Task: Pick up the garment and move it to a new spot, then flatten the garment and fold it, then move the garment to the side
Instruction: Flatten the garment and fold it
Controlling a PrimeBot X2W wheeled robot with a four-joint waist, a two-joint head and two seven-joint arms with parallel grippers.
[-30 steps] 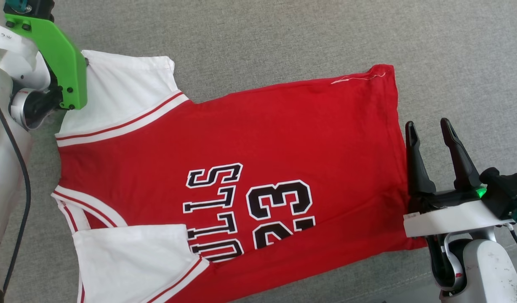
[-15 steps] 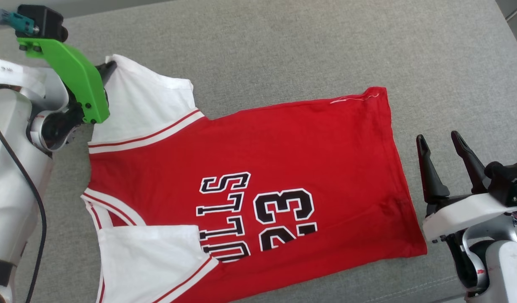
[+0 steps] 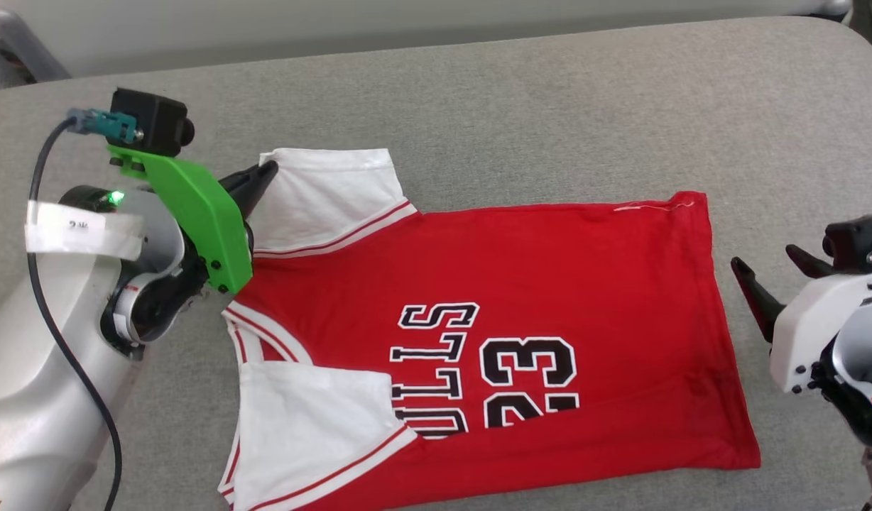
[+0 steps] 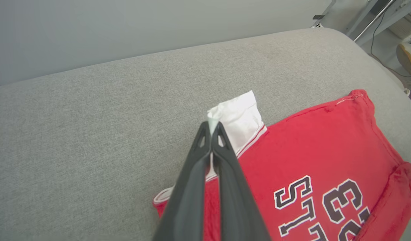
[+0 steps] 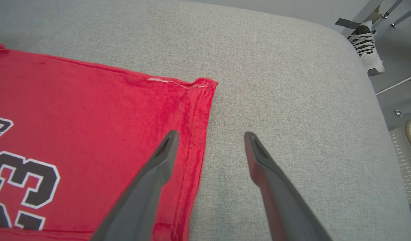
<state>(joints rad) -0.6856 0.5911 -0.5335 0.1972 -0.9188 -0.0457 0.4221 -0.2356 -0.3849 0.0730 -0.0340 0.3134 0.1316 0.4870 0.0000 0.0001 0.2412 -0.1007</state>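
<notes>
Garment hem just beside right pincer (spread); grey cushion beyond.

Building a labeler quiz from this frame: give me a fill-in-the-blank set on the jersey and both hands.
1. The left hand is shut on a ____ sleeve of the garment.
2. The right hand holds nothing; it is ____.
3. The number printed on the garment is ____.
4. The garment lies on a ____ fabric surface.
Missing words: white; open; 23; grey.
</notes>
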